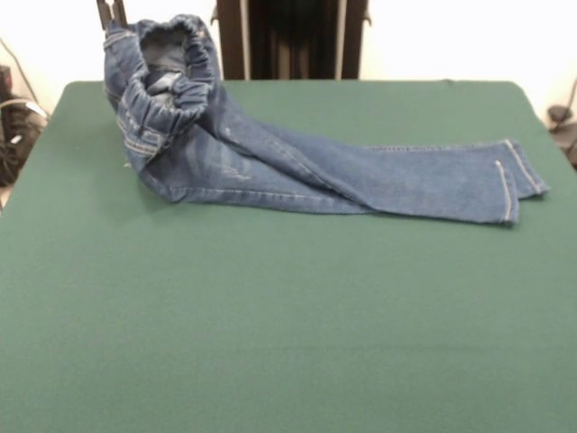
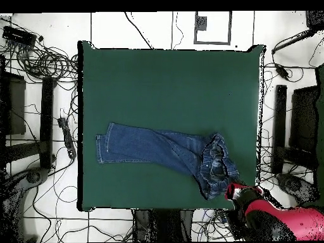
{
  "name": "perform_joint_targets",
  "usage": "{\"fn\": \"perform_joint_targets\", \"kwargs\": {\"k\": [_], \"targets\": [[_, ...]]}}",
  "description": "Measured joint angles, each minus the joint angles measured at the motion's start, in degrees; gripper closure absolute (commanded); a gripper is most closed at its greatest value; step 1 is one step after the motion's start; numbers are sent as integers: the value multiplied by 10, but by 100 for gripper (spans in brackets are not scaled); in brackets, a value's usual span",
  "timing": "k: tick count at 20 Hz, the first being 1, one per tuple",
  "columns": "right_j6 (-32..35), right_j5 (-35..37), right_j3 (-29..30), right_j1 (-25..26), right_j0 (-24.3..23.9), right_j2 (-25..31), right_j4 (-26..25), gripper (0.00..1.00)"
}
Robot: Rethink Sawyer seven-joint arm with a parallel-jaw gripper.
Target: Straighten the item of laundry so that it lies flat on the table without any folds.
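Denim, blue and fairly heavy for its size: the jeans point(image 1: 297, 171) lie across the far part of the green table point(image 1: 270, 316), legs stretched out roughly flat and overlapping, waistband point(image 1: 167, 68) lifted off the felt and bunched into an open ring. The gripper point(image 1: 113, 13) shows red and black at the raised waist; it is holding the fabric there, clamped on the waistband. The cloth should be limp yet thick (seams and elastic stiffer than the legs), dragging rather than sliding on felt. The waistband edge or a leg hem point(image 1: 514, 180) offers the firmest hold.
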Motion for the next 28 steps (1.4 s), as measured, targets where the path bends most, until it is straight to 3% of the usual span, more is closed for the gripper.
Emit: {"fn": "perform_joint_targets", "kwargs": {"k": [4,5,21,28], "targets": [[0,0,0,-1,0,0,0,100],[0,0,0,-1,0,0,0,0],[0,0,0,-16,8,0,2,0],[0,0,6,-44,65,-4,11,0]]}}
